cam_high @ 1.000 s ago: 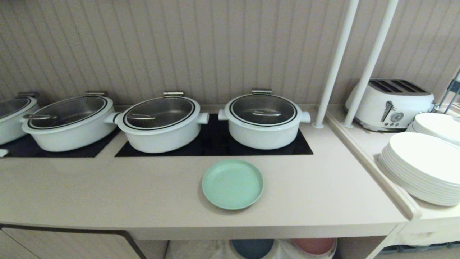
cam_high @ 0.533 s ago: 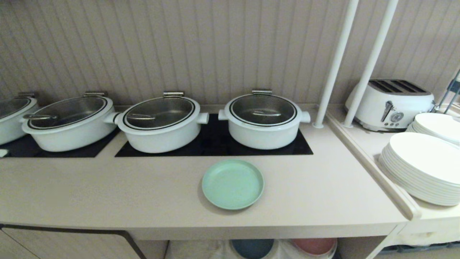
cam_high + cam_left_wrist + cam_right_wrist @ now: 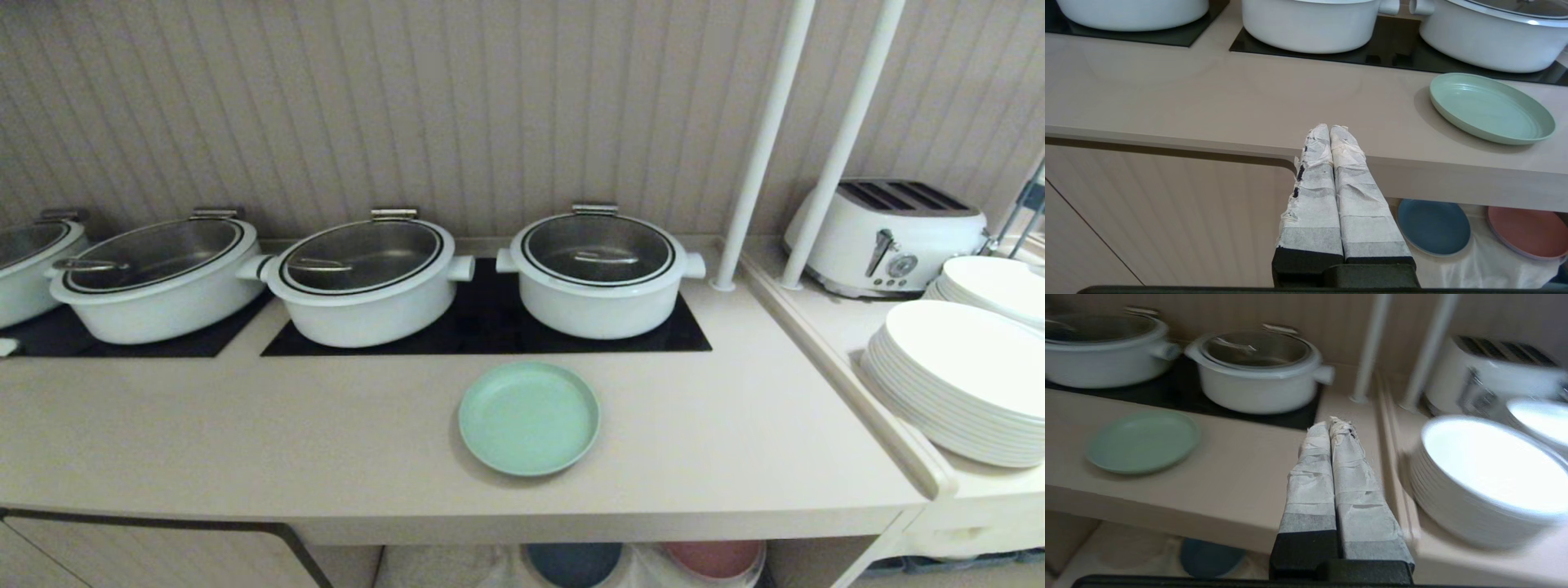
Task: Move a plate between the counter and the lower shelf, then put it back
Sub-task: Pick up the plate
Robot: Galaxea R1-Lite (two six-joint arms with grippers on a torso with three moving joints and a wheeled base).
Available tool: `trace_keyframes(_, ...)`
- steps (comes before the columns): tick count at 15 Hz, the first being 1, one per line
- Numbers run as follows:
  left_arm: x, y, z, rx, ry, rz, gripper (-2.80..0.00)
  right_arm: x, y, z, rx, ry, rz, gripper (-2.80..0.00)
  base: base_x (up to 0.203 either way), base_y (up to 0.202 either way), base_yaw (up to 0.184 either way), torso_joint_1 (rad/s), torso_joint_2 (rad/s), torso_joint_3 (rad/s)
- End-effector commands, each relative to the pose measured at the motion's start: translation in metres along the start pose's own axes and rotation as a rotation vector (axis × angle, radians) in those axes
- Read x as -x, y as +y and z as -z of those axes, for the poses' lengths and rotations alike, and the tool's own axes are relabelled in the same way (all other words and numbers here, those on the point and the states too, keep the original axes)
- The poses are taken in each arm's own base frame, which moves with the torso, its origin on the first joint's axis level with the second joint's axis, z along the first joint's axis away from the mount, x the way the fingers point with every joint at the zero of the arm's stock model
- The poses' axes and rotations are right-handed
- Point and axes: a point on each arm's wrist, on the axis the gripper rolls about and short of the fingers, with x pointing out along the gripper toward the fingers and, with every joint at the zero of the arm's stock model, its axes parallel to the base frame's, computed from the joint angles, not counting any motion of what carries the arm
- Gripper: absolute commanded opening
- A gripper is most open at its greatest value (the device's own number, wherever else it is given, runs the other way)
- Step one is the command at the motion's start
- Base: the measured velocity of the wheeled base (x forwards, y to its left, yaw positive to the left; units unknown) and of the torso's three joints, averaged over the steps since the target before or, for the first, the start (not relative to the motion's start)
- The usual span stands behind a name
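head view: the round mint-green matte plate [image 3: 529,419] is lying flat on the long beige counter [image 3: 245,441], just in front of the black glass hob panel [image 3: 490,327] and nearest the rightmost white lidded pot [image 3: 600,273]. below the counter's front edge, the lower shelf [image 3: 457,567] is showing a dark blue plate [image 3: 574,563] and a pink plate [image 3: 713,559] lying side by side. a stack of white plates [image 3: 955,380] and a white toaster [image 3: 886,237] are sitting on the narrower side surface, well apart from the green plate. neither arm is showing here.

left wrist view: the left hand [image 3: 1330,129] is hanging in front of the counter's edge, its tape-wrapped fingers [image 3: 1314,179] pressed together and holding nothing. the green plate is lying on the counter off to one side, apart from the hand. the shelf's white cloth [image 3: 1486,265] is carrying the blue and pink plates under it.

right wrist view: the right hand [image 3: 1337,424] is also pinched fully closed and empty, pointing over the counter between the green plate and the white stack, touching neither.

judging from this, nothing is done: the plate is not yet grasped, so the whole trip down to the shelf and back is remaining.
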Motion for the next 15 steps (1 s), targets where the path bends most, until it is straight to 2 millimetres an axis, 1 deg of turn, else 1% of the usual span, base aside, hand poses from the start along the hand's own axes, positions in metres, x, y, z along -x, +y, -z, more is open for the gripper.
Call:
trace_keyframes(1,0.000,0.000,0.000,0.001,0.000,-0.001,-2.80,-0.037,-0.006,-0.012,-0.022,0.093,-0.094,-2.80,0.000,0.000,0.000,0.000,0.00,0.000)
trace_keyframes(3,0.000,0.000,0.000,0.001,0.000,-0.001,-2.80,-0.066,-0.008,-0.026,-0.032,0.115,-0.211,-2.80,0.000,0.000,0.000,0.000,0.00,0.000)
trace_keyframes(4,0.000,0.000,0.000,0.001,-0.001,-0.001,-2.80,-0.080,-0.007,-0.027,-0.032,0.141,-0.257,-2.80,0.000,0.000,0.000,0.000,0.00,0.000)
trace_keyframes(6,0.000,0.000,0.000,0.001,0.000,-0.001,-2.80,-0.107,-0.001,-0.018,-0.017,0.223,-0.346,-2.80,0.000,0.000,0.000,0.000,0.00,0.000)
trace_keyframes(8,0.000,0.000,0.000,0.001,0.000,0.000,-2.80,-0.133,0.010,-0.006,-0.011,0.308,-0.440,-2.80,0.000,0.000,0.000,0.000,0.00,0.000)
trace_keyframes(11,0.000,0.000,0.000,0.001,0.000,-0.001,-2.80,-0.176,0.030,0.004,-0.009,0.418,-0.539,-2.80,0.000,0.000,0.000,0.000,0.00,0.000)
trace_keyframes(13,0.000,0.000,0.000,0.001,0.000,-0.001,-2.80,-0.202,0.045,0.003,-0.008,0.486,-0.601,-2.80,0.000,0.000,0.000,0.000,0.00,0.000)
trace_keyframes(15,0.000,0.000,0.000,0.001,-0.002,0.000,-2.80,-0.226,0.062,-0.004,-0.007,0.576,-0.658,-2.80,0.000,0.000,0.000,0.000,0.00,0.000)
